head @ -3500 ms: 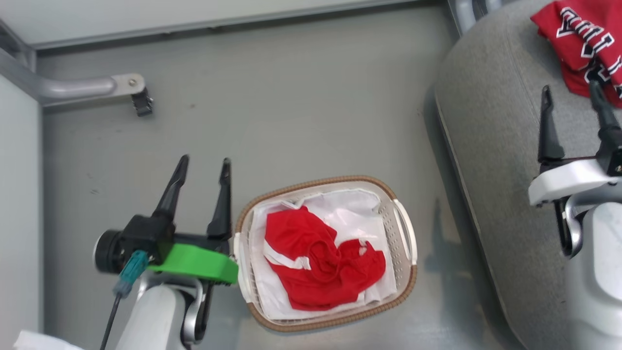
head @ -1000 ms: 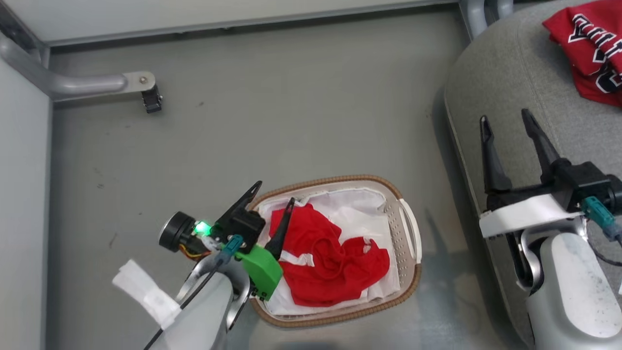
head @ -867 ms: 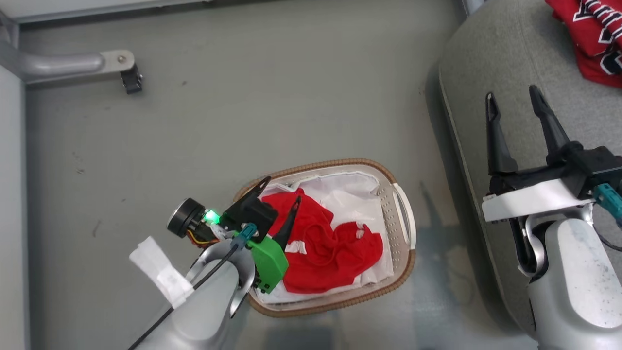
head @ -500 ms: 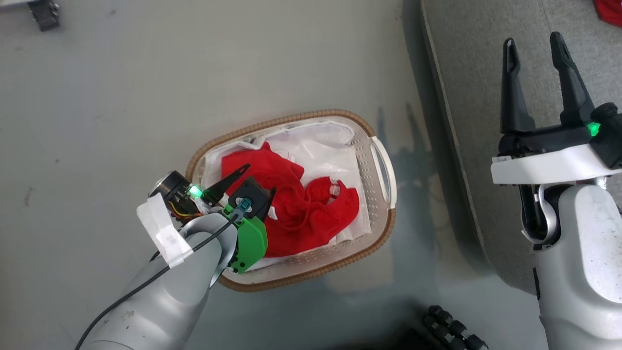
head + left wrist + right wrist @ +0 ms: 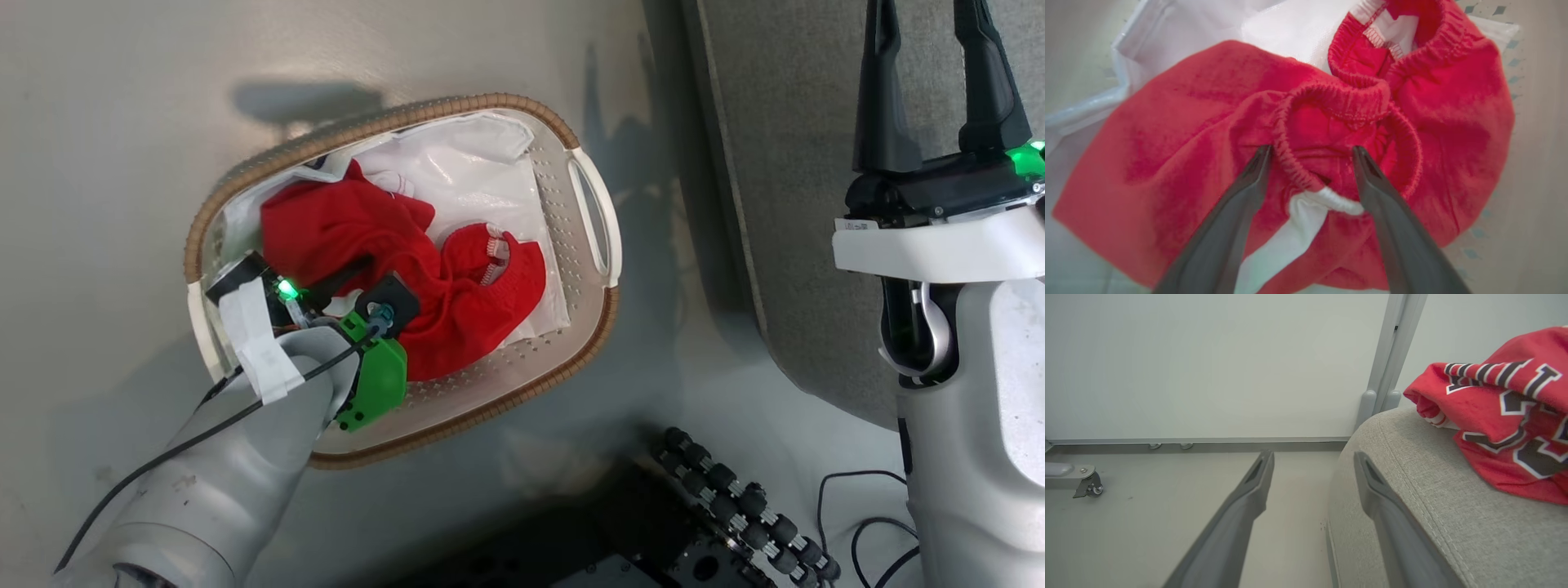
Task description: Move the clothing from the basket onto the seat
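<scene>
L end effector (image 5: 1311,150) now down inside basket (image 5: 392,122), prev. beside its rim; fingers apart astride red garment (image 5: 424,278) lying in basket, unclamped, so grasp looks imminent; R end effector (image 5: 1313,455) apart, idle right of basket at seat (image 5: 816,163) edge.

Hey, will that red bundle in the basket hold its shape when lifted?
Probably floppy: the red shorts lie crumpled in soft folds, so they should sag and drape. Likely light, being thin fabric. The elastic waistband bunched inside the open left gripper may give a firmer hold.
</scene>
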Controlling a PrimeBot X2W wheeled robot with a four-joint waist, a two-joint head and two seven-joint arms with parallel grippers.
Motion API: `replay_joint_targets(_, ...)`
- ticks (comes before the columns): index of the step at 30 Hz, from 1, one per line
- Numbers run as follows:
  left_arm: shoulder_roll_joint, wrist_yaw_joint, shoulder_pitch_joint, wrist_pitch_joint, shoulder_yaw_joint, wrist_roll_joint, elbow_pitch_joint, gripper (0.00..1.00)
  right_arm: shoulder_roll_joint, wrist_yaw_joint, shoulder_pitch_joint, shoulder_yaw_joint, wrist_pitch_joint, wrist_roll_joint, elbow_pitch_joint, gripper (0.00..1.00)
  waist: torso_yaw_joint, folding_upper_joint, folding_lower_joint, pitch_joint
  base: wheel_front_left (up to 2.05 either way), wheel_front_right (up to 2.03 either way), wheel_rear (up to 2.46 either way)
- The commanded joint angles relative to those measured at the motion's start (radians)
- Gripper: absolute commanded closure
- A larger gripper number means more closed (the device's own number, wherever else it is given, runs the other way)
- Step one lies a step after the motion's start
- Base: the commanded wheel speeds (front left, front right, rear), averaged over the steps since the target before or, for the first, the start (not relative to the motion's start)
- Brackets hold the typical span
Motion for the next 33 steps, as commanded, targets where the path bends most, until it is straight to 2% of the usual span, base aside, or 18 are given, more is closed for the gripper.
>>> replay_joint_targets(1,0.014,0.004,-0.029,-0.008,0.006,-0.006,0.012,0.0,0.0,-0.001,-0.007,0.0,-0.002,0.002,-0.01,0.0,-0.045,0.0109,-0.0002,0.055,0.0,0.0,0.0)
replay_joint_targets(4,0.012,0.011,-0.04,-0.014,0.01,-0.015,0.037,0.0,0.0,-0.001,-0.006,0.001,-0.002,0.0,-0.016,0.0,-0.046,0.0109,-0.0002,0.058,0.0,0.0,0.0)
replay_joint_targets(5,0.01,0.011,-0.044,-0.016,0.009,-0.018,0.044,0.16,-0.001,-0.001,-0.007,0.002,-0.002,-0.001,-0.016,0.0,-0.046,0.0109,-0.0002,0.059,0.0,0.0,0.0)
replay_joint_targets(8,0.002,0.011,-0.048,-0.023,0.014,-0.031,0.058,0.95,-0.001,-0.001,-0.009,0.005,-0.002,-0.002,-0.012,0.0,-0.049,0.0109,-0.0002,0.057,0.0,0.0,0.0)
replay_joint_targets(9,0.0,0.011,-0.045,-0.027,0.017,-0.037,0.06,1.0,-0.001,-0.001,-0.009,0.006,-0.002,0.001,-0.009,0.0,-0.051,0.0109,-0.0002,0.054,0.0,0.0,0.0)
replay_joint_targets(17,-0.022,0.016,0.012,-0.068,0.036,-0.077,0.029,1.0,-0.001,-0.001,0.015,0.019,-0.002,-0.03,0.021,0.0,-0.02,0.0109,-0.0002,-0.021,0.0,0.0,0.0)
replay_joint_targets(22,-0.023,0.023,0.065,-0.076,0.054,-0.102,-0.058,1.0,-0.001,-0.001,0.036,0.026,-0.002,-0.067,0.044,0.0,0.016,0.0109,-0.0002,-0.112,0.0,0.0,0.0)
replay_joint_targets(33,0.064,0.044,0.24,-0.076,0.109,-0.115,-0.378,1.0,-0.002,-0.001,0.13,0.016,-0.002,-0.166,0.113,0.0,0.107,0.0109,-0.0002,-0.377,0.0,0.0,0.0)
